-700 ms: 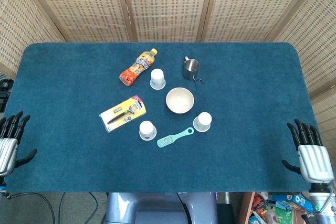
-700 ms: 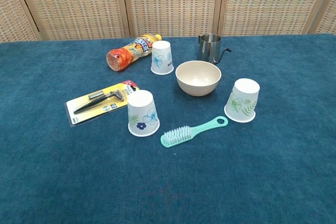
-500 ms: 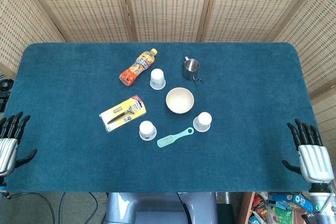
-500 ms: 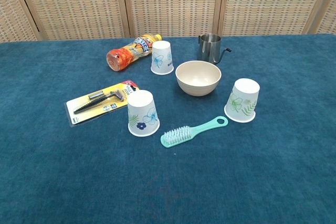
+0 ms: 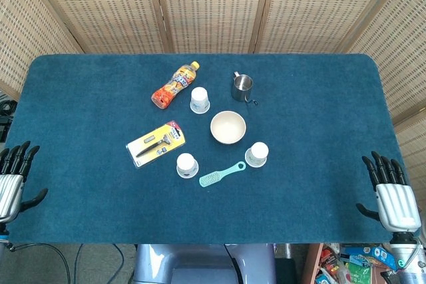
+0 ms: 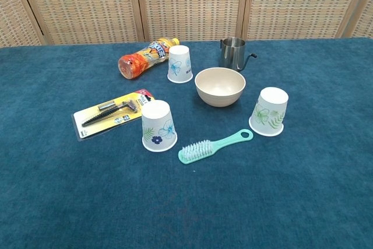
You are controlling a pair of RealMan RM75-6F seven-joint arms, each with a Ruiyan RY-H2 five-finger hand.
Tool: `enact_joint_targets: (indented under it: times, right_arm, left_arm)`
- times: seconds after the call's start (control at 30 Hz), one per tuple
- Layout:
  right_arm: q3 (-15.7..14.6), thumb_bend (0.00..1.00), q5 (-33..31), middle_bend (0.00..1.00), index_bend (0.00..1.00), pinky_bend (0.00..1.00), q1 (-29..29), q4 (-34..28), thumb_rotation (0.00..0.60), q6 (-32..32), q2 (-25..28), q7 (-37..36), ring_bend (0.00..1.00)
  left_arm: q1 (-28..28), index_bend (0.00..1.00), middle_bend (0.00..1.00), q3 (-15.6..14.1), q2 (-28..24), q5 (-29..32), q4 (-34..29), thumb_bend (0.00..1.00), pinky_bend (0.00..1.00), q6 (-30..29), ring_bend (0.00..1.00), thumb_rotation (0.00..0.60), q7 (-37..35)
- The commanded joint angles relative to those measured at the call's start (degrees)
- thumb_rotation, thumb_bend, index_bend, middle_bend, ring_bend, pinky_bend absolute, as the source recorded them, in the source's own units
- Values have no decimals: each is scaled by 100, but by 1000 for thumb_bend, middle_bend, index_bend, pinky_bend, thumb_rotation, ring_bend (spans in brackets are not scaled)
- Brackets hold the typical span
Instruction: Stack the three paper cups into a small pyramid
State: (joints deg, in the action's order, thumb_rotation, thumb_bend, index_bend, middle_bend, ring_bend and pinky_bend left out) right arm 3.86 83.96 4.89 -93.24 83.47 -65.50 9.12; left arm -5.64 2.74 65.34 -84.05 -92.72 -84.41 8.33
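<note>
Head view: left hand [image 5: 12,181] just off the near left corner of the table [image 5: 80,98], fingers spread, holding nothing. Right hand [image 5: 391,194] just off the near right corner, likewise spread and empty. All three paper cups upside down and apart around the middle of the table: near cup [image 5: 187,165] beside the razor pack [image 5: 156,143], right cup [image 5: 256,154] in front of the bowl [image 5: 228,127], far cup [image 5: 200,100] beside the lying bottle [image 5: 175,84]. Green brush [image 5: 221,173] between the near cup and the right cup, toward the near edge. No stacking done yet.

For the first step, probably best to build the base from the near cup and the right cup: bring one beside the other, rims touching, on bare cloth clear of the brush and bowl. Grasp each lightly round the side wall, since thin paper likely crushes. Reach in from the matching side, keeping the wrist high over the brush. Fetch the far cup last, lifting clear of the bottle and the steel pitcher [image 5: 242,86], and set it centred over the seam.

Compared with the earlier frames: cups and clutter unmoved; right hand shifted very slightly; left hand almost unchanged.
</note>
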Motion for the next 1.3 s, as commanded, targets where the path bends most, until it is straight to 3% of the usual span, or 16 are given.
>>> enact_joint_targets:
  times: [0.03,1.3]
  right_arm:
    - [-4,97,-4,0,0,0,7,-2,600,-15,-3,25,0]
    - [-7,96,-70,0,0,0,69,51,600,-167,-34,-84,0]
  left_arm:
    - [-7,0,0,-1,4,2,-8,258,0,10,0,600,12]
    - [-233,0,0,83,132,126,-171,258,0,256,0,600,303]
